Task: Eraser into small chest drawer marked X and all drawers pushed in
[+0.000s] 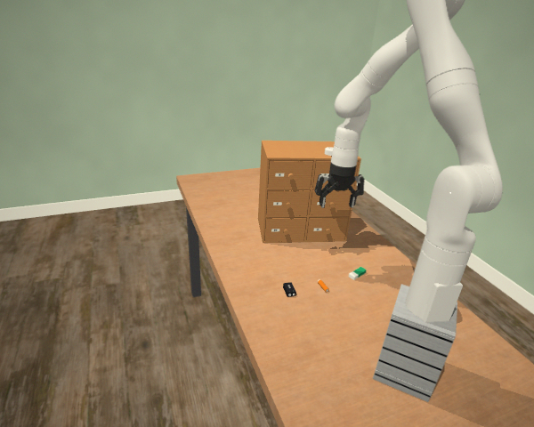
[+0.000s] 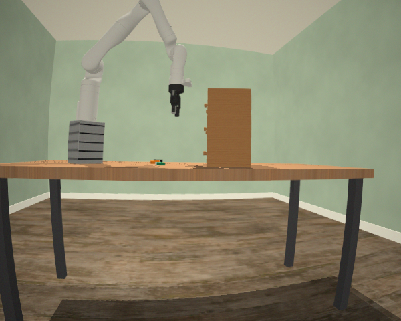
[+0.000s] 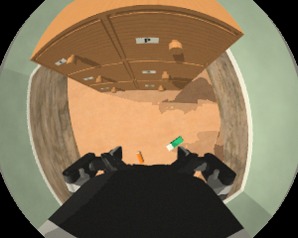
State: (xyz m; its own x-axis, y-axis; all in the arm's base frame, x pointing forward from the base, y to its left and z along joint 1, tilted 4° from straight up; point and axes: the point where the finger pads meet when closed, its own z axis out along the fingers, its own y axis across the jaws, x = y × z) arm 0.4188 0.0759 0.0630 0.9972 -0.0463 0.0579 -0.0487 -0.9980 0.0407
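Note:
The eraser, green with a white end, lies flat on the table in front of the small chest. The brown chest stands upright, with two columns of three drawers, all looking pushed in, each with a round knob and a small label. In the wrist view the top right drawer reads P; the other labels are too small to read surely, so I cannot tell which is X. My gripper is open and empty, pointing down, high above the table in front of the chest's right column.
An orange stick-like thing lies left of the eraser in the top view. A small black thing lies further left, nearer the table's left edge. The robot's grey base block stands on the table opposite the chest.

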